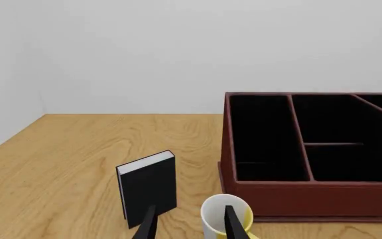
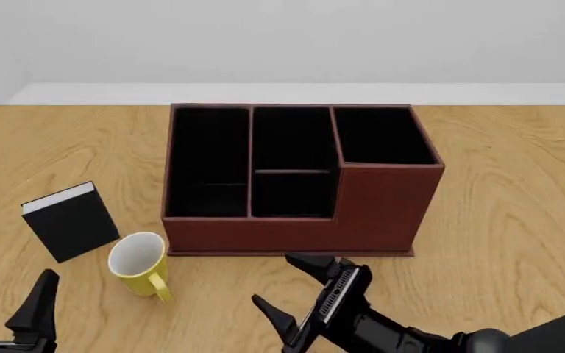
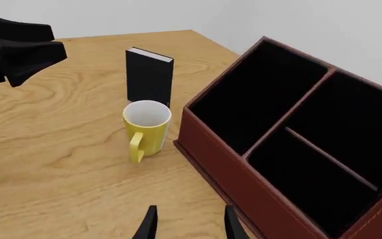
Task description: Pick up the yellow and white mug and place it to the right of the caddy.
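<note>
Two spread, empty fingers on my right gripper face the yellow and white mug, upright left of the caddy; probably I'd straddle its rim squarely.

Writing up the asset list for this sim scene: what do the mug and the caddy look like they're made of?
Yellow and white mug: looks like glazed ceramic, judging by its smooth surface, thick rim and plain white inside. Caddy: looks like reddish-brown painted wood or plastic, with hard, straight edges and matte black lining.
</note>
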Robot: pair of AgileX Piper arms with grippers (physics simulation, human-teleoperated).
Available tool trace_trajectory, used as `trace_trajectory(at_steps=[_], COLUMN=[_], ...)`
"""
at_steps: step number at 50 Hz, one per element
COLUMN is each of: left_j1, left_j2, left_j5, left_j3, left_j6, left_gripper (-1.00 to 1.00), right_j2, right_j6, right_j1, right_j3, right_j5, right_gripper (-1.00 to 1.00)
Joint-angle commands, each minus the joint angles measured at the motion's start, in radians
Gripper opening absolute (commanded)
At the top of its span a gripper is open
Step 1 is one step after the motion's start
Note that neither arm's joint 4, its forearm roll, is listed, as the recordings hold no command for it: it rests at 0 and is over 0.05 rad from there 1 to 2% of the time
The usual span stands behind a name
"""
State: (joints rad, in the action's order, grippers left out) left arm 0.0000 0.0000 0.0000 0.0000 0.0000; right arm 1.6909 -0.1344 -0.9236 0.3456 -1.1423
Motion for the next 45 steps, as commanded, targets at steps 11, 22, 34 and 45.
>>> trace_trajectory(at_steps=[11,22,34,45], left_j1=[0.0,0.0,0.0,0.0], left_j2=[0.0,0.0,0.0,0.0], left_j5=[0.0,0.0,0.0,0.0], left_j3=[0.0,0.0,0.0,0.0], left_j6=[0.0,0.0,0.0,0.0], left_gripper=[1.0,1.0,1.0,1.0], right_j2=[0.157,0.216,0.296,0.356], right_j6=[0.004,0.009,0.014,0.02], right_j1=[-0.047,-0.062,-0.088,-0.095], right_j3=[0.177,0.272,0.388,0.465], right_j5=[0.037,0.08,0.123,0.15], right_gripper=[1.0,1.0,1.0,1.0])
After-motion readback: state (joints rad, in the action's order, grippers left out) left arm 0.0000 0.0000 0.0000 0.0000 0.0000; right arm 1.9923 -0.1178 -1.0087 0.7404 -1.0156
